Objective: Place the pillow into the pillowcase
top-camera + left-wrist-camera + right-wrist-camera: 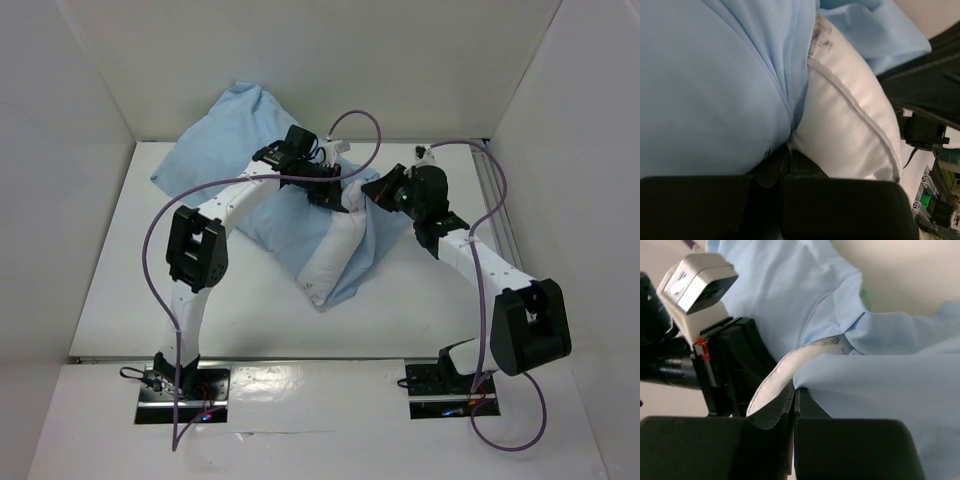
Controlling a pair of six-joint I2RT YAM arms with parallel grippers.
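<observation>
Mostly, the pillow [335, 258] is sheathed in the pillowcase [215, 150], right edge bare; the hem is pinched by the clenched left hand [338, 196] and right hand [378, 190].

Left gripper [335, 192] closed tight, right gripper [374, 190] closed tight just right of it, tips facing each other, both arms reaching forward, elbows raised, wrists turned inward.
</observation>
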